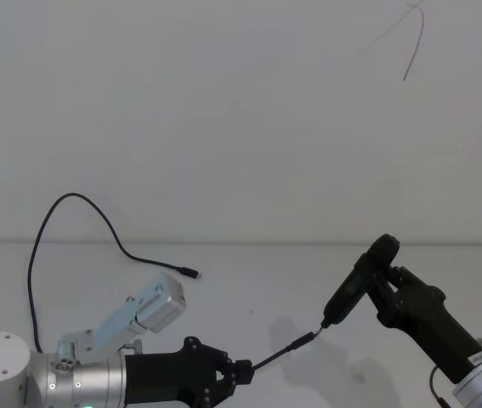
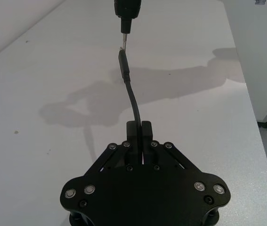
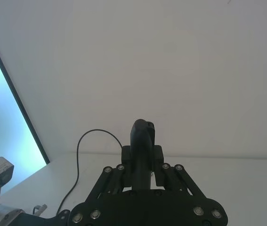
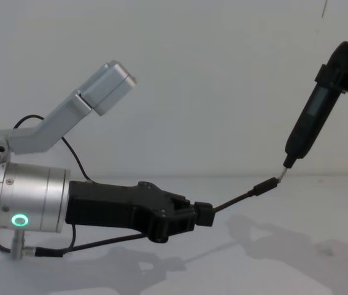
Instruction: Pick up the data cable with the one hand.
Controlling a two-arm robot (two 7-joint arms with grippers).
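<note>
My left gripper [image 1: 242, 371] is low at the front left, shut on the data cable [image 1: 279, 353]. The cable runs out from between the fingertips, up and to the right, ending in a black plug with a silver tip [image 1: 304, 339]. In the left wrist view the data cable [image 2: 134, 103] rises from the closed left gripper [image 2: 139, 126]. The chest view shows the left gripper [image 4: 204, 214] holding the cable [image 4: 238, 199] above the table. My right gripper [image 1: 387, 276] is shut on a black pen-shaped tool [image 1: 358, 285], whose metal tip meets the plug's tip.
The data cable's far part loops up in the air behind my left arm, ending in its other plug [image 1: 191, 274]. The table's right edge [image 2: 246, 94] drops off to the floor. A plain white wall stands behind.
</note>
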